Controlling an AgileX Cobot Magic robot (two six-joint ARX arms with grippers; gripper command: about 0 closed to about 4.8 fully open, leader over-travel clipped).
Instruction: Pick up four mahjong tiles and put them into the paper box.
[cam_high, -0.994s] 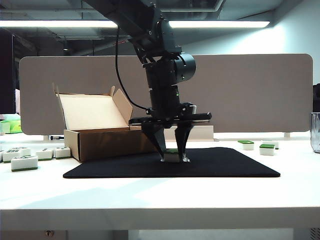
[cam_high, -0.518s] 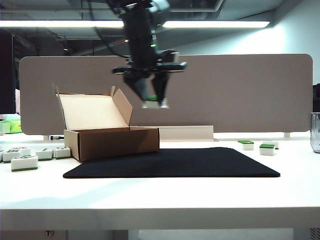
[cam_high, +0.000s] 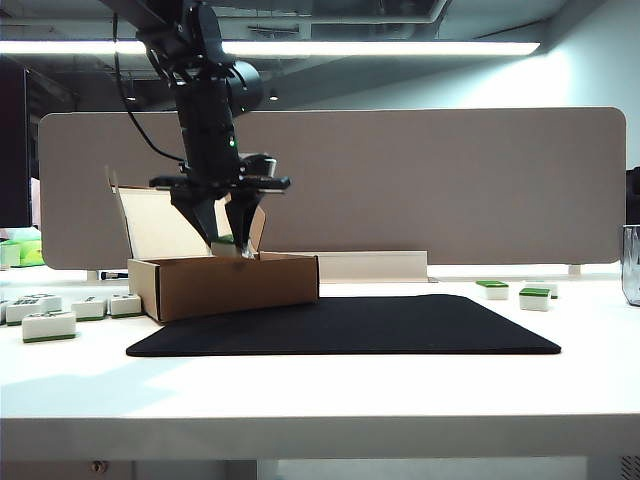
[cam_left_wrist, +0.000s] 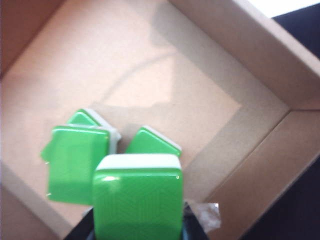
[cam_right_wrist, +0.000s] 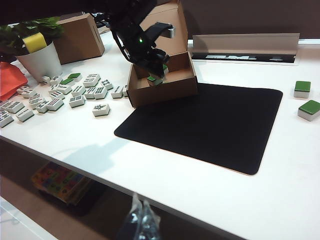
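Three green-topped mahjong tiles (cam_left_wrist: 82, 160) already lie on the pale floor of the low brown cardboard paper box (cam_high: 235, 285), bunched together near one corner, and we see a fourth green-topped white tile (cam_left_wrist: 137, 200) clamped between the jaws of our left gripper (cam_high: 228, 243). That gripper hangs pointing downward over the open box, its tips just above the rim, with the held tile still above the box floor. In the left wrist view the held tile sits in the foreground, partly overlapping the tiles beneath it.

The box stands on the white table (cam_high: 320, 390), touching the left rear corner of the flat black rectangular mat (cam_high: 400, 325), with its hinged lid raised behind it. Two more green-topped tiles (cam_high: 520, 293) rest on the table right of the mat, and white-faced tiles with dark marks (cam_right_wrist: 75, 95) are scattered on the table left of the box.

Our right gripper (cam_right_wrist: 141, 220) sits well back from the box, over the near edge of the table; only its tips show, close together, and we cannot tell more.
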